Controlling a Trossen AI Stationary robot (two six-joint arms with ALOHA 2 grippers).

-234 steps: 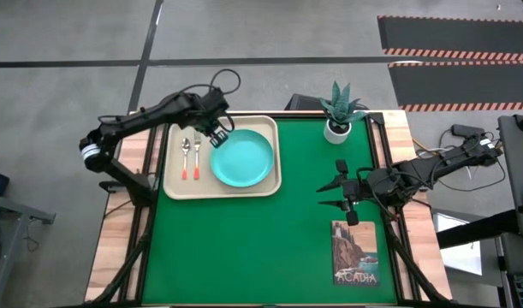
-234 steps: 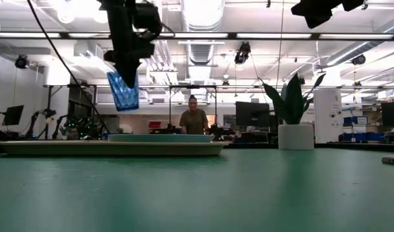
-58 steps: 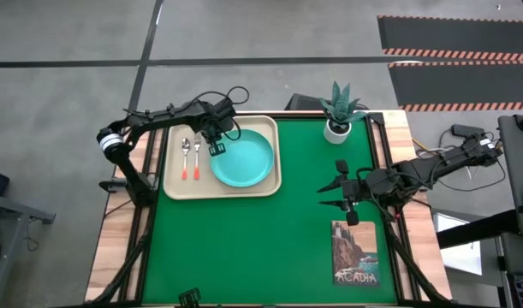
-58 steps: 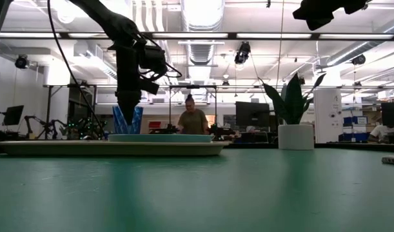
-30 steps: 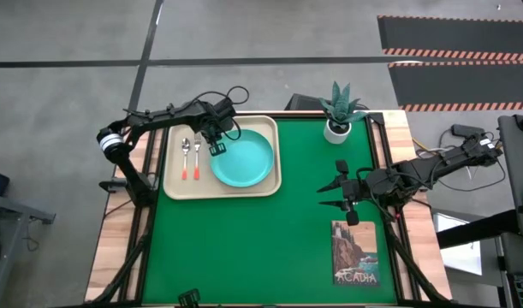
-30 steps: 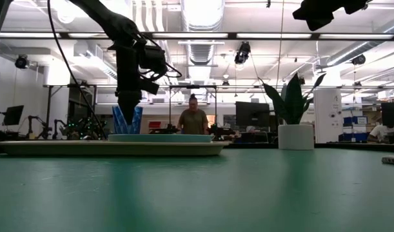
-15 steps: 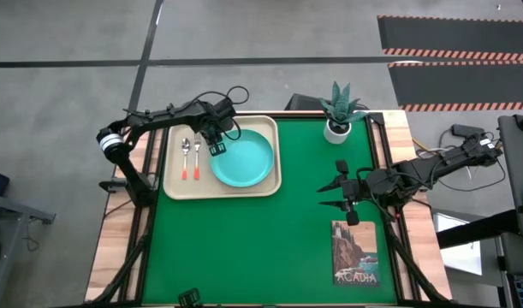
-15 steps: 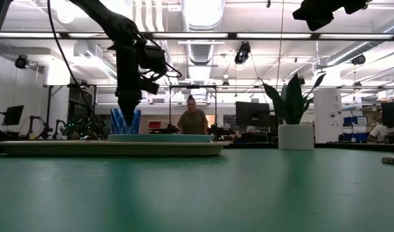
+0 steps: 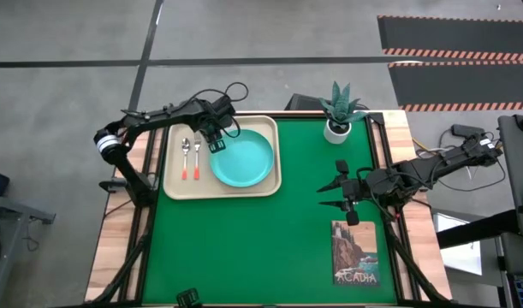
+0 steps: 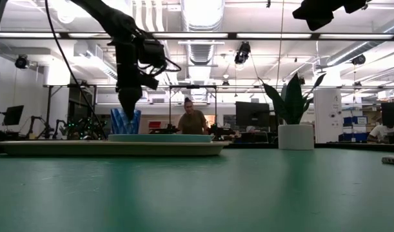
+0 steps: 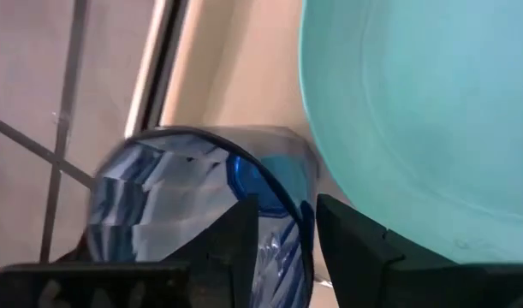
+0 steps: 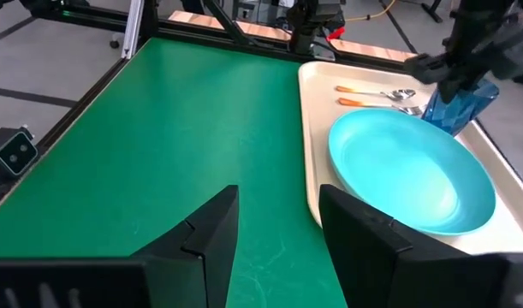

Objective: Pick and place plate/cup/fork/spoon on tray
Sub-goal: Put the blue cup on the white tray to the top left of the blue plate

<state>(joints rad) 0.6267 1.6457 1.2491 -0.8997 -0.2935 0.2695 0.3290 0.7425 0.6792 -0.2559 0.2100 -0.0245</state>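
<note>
The beige tray (image 9: 174,184) lies at the table's far left. On it are the turquoise plate (image 9: 242,160), the spoon (image 9: 186,154) and the fork (image 9: 196,154). The blue cup (image 10: 122,124) stands upright on the tray between the fork and the plate's far-left rim. My left gripper (image 11: 287,235) is open just above the cup and points down. One finger is over the cup's mouth and the other is outside its plate-side wall. My right gripper (image 9: 323,196) hovers open over the green mat at the right and holds nothing. My left gripper straddles the cup's wall (image 11: 297,224) on the plate side from above. One finger (image 11: 235,244) is inside the rim and the other (image 11: 351,244) outside. A gap shows between them. I cannot tell whether either finger touches the wall. The cup stands on the tray.
A white pot with a green plant (image 9: 338,111) stands at the far right. The Acadia picture card (image 9: 355,252) lies near the right front. Bare green mat (image 9: 261,239) fills the middle and front. A person (image 10: 192,121) stands in the room behind.
My left gripper has risen a little and drawn slightly toward the far edge, its fingertips now near the cup's rim instead of deep in it. The cup stays on the tray and now stands upright.
</note>
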